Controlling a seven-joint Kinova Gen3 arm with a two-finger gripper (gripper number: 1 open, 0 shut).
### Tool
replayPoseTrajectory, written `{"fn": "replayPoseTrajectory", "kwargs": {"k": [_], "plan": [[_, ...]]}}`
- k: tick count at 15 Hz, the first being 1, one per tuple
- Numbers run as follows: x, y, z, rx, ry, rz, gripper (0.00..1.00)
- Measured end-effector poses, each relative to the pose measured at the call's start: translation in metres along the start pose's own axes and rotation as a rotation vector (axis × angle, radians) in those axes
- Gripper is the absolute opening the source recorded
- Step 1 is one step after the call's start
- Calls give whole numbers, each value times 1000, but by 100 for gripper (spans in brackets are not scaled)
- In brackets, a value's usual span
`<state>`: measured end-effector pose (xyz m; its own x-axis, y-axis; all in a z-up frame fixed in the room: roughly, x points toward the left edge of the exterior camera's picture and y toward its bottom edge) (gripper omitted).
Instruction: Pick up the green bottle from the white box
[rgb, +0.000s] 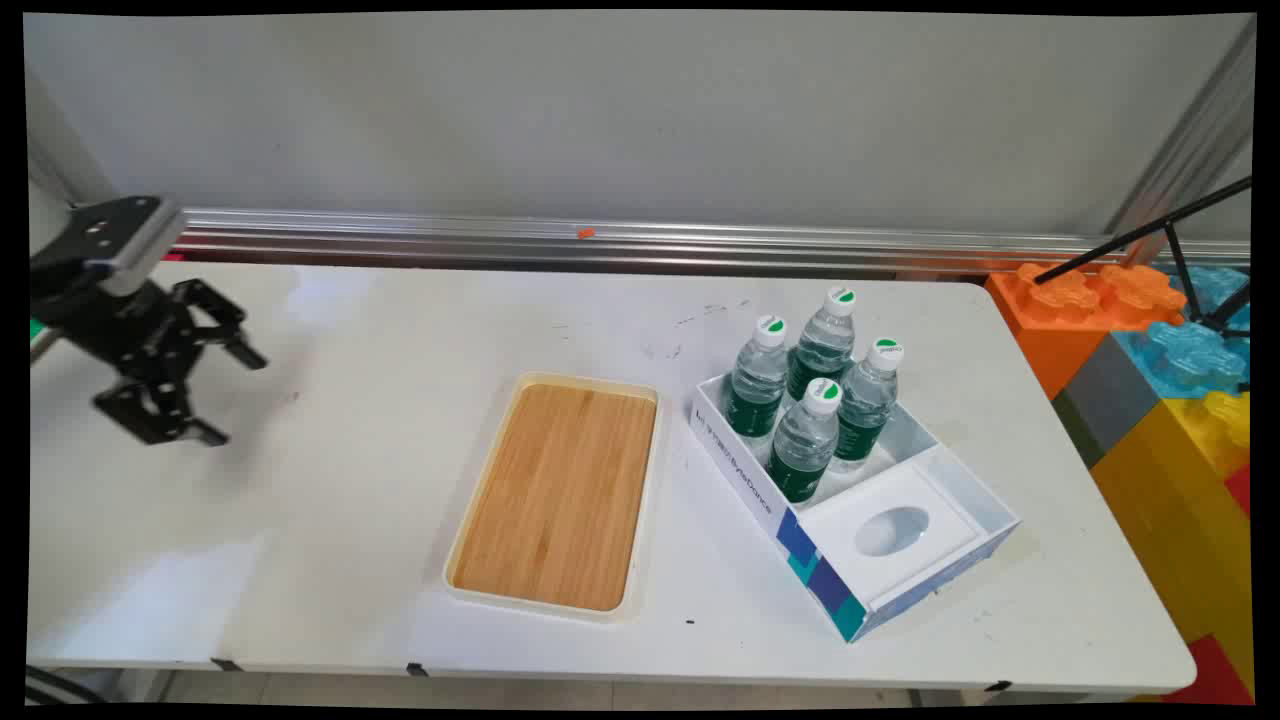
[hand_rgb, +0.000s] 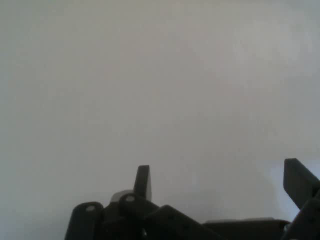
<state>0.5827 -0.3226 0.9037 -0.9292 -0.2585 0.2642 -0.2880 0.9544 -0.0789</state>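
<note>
My black gripper (rgb: 232, 398) hangs open above the table's far left part, with nothing between its fingers. In the hand view the gripper (hand_rgb: 220, 180) faces only bare white table, its two fingertips wide apart. A wooden tray with a cream rim (rgb: 450, 570) lies at the table's middle, well to the right of the gripper. Further right stands a white and blue cardboard box (rgb: 745, 480) holding several water bottles (rgb: 805, 440) with white caps and green labels. The box's near compartment has a white insert with an oval hole (rgb: 892, 530).
The white table (rgb: 330, 560) ends at a metal rail along the wall behind. Large orange, blue, grey and yellow toy blocks (rgb: 1150, 380) are stacked off the table's right end, with a black tripod leg (rgb: 1140, 235) above them.
</note>
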Motion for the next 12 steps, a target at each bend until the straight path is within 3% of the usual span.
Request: {"fn": "replayPoseTrajectory", "kwargs": {"k": [4, 12], "plan": [[43, -11, 16, 44, 59, -27, 100], [176, -52, 42, 98, 129, -75, 100]]}}
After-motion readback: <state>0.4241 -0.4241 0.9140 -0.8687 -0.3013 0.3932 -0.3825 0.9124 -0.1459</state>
